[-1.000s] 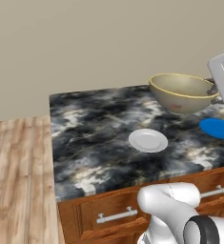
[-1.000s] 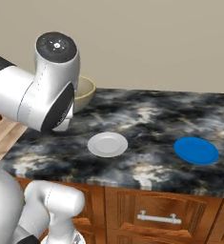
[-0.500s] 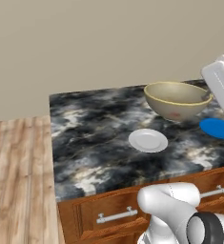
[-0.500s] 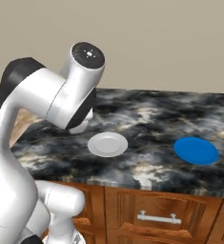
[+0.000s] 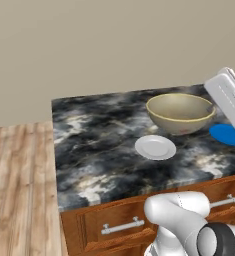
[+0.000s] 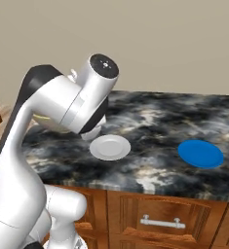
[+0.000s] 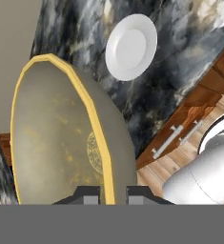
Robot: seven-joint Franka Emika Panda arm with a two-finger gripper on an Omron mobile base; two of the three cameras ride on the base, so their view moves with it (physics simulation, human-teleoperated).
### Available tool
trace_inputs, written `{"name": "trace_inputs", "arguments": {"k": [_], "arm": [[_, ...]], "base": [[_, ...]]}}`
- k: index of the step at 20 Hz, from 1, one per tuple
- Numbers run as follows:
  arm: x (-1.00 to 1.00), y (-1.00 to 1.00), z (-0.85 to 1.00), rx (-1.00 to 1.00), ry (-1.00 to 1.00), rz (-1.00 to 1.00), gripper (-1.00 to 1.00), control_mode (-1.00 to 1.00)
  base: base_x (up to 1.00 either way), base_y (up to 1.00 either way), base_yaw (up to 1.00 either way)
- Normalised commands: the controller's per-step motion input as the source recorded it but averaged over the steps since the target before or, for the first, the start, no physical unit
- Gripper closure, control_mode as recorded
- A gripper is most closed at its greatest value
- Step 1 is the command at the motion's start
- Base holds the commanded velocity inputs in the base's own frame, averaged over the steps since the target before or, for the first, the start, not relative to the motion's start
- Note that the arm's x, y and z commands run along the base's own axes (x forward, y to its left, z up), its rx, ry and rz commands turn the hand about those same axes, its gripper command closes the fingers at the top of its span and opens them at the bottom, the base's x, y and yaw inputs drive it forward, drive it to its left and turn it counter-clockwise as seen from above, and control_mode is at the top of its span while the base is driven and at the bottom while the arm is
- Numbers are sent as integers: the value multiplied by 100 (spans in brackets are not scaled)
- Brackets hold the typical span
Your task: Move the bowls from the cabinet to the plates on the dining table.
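Since a second ago I have carried the bowl (image 5: 180, 113) lower, toward the white plate (image 5: 155, 147). My end effector (image 7: 112, 194) is clenched on its rim, bowl above the bench (image 5: 94, 150). Both plates, blue plate (image 6: 200, 153) included, lie bare; no bowl delivered.

My arm: glossy white, dark at the joints

I see rounded white arm (image 6: 62, 104) links; a black joint cap dotted with small screws; a black shoulder band; dark tool (image 7: 111, 194) tips.
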Motion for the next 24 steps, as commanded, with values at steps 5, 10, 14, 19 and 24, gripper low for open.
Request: {"name": "trace_inputs", "arguments": {"k": [5, 10, 14, 19, 24], "arm": [[11, -6, -22, -4, -8, 13, 100, -100], [15, -20, -16, -2, -7, 11, 100, -100], [20, -26, -13, 0, -3, 9, 100, -100], [28, -14, -13, 0, 0, 7, 100, -100], [27, -11, -12, 0, 1, 7, 100, -100]], "base": [[0, 0, 0], [0, 0, 0], [0, 0, 0], [0, 0, 0], [0, 0, 0]]}}
